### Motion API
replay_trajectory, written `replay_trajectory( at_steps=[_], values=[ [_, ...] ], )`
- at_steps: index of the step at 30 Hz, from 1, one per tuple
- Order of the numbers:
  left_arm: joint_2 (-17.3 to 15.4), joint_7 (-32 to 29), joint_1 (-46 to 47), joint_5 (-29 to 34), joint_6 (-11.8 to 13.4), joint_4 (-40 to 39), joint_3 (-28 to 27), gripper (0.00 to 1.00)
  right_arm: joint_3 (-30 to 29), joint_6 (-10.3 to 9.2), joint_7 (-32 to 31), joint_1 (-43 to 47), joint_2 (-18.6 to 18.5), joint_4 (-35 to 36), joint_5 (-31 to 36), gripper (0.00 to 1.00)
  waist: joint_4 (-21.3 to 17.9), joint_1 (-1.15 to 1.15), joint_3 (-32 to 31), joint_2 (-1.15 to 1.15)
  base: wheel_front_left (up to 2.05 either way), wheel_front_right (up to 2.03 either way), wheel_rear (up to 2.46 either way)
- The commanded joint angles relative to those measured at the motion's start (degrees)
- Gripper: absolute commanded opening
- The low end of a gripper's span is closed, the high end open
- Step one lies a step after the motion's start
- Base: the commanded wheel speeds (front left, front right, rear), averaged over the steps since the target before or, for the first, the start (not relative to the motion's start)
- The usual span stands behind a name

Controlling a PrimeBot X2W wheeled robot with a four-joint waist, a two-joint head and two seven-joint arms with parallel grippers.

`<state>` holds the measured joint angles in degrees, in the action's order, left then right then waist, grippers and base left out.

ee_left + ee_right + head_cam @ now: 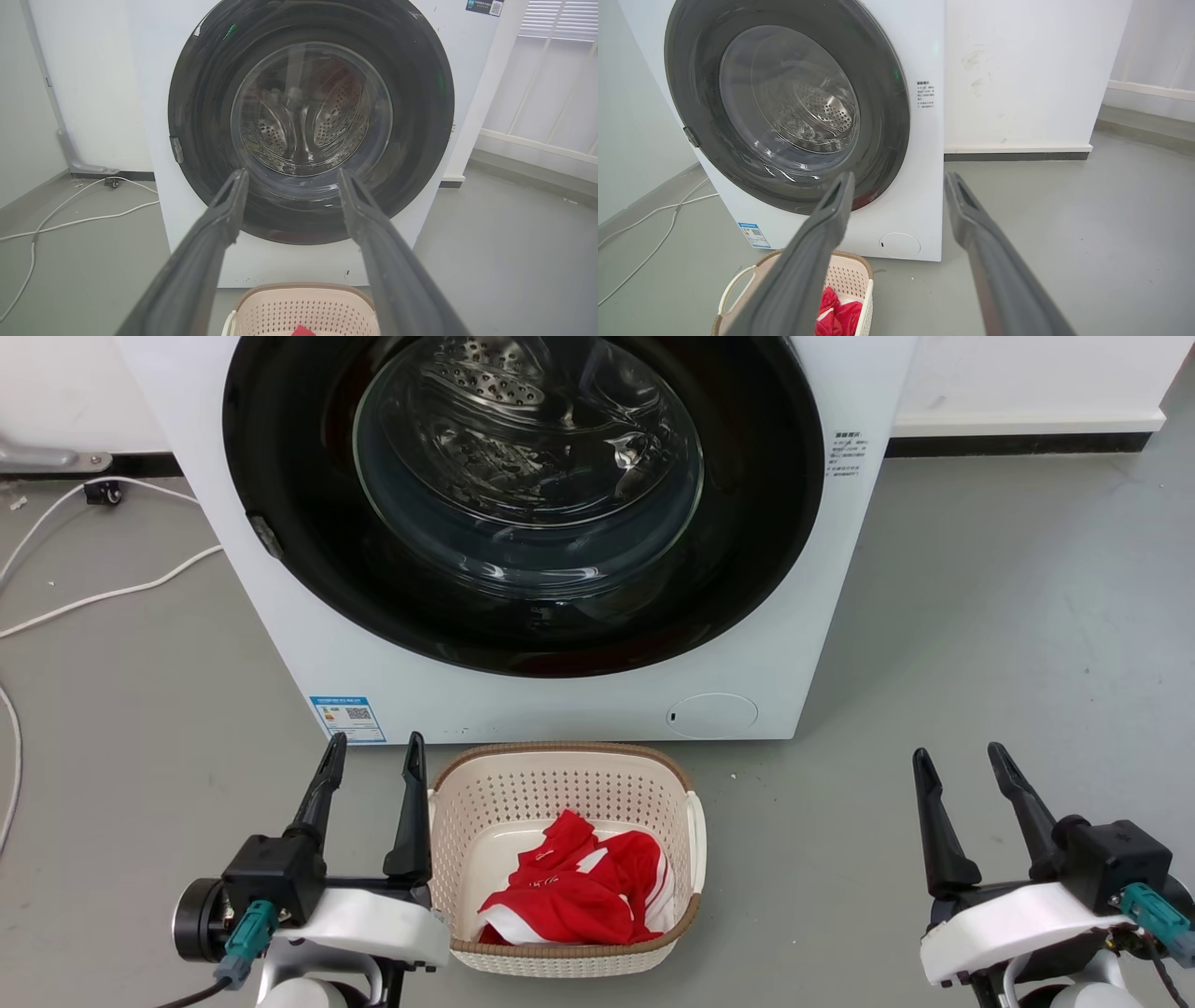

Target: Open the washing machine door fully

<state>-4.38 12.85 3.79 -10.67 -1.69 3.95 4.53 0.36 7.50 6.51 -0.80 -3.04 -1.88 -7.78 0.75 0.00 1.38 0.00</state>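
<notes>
The white washing machine stands straight ahead on the grey floor. Its door, a glossy black disc with a clear glass bowl, lies flush against the front, and a small grey latch tab sits on its left rim. The steel drum shows through the glass. My left gripper hovers open at the lower left, well short of the machine. My right gripper is open at the lower right, with nothing between its fingers. The door fills the left wrist view beyond the left gripper. The right gripper sees the door from the right.
A beige perforated laundry basket holding a red and white garment sits on the floor right before the machine, between my arms. White cables trail over the floor at the left. A wall with a dark skirting runs behind at the right.
</notes>
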Motion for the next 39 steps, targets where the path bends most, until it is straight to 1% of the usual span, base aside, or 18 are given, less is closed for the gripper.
replay_trajectory(
  at_steps=[1,11,17,21,26,39],
  values=[
    [0.06,0.36,0.64,1.07,0.19,-0.07,0.10,1.00,-0.01,-0.02,0.25,0.29,0.19,0.54,1.05,1.00,-0.03,0.00,-0.01,0.00,0.00,0.00,0.00],
    [0.16,1.46,0.73,5.19,0.82,0.15,0.37,1.00,-0.18,-0.02,0.46,0.72,0.23,0.15,3.55,1.00,-0.16,0.00,0.05,0.00,0.00,0.00,0.00],
    [0.19,2.11,0.70,7.22,0.82,0.24,0.24,1.00,-0.17,-0.02,0.87,0.79,0.26,-0.29,4.99,1.00,-0.13,0.00,0.19,0.00,0.00,0.00,0.00],
    [0.31,2.45,0.64,8.12,0.37,0.30,0.15,1.00,-0.36,-0.03,1.33,0.93,0.27,-0.51,5.49,1.00,-0.05,0.00,0.27,0.00,0.00,0.00,0.00],
    [0.48,2.39,0.67,7.05,-0.19,0.76,-0.17,1.00,-0.43,-0.02,1.63,0.69,0.27,-1.01,4.60,1.00,0.00,0.00,0.30,0.00,0.00,0.00,0.00],
    [0.89,2.36,0.72,6.48,-0.34,1.66,-0.71,1.00,-0.55,-0.03,1.74,0.20,0.27,-1.82,3.46,1.00,-0.03,0.00,0.28,0.00,0.00,0.00,0.00]
  ],
)
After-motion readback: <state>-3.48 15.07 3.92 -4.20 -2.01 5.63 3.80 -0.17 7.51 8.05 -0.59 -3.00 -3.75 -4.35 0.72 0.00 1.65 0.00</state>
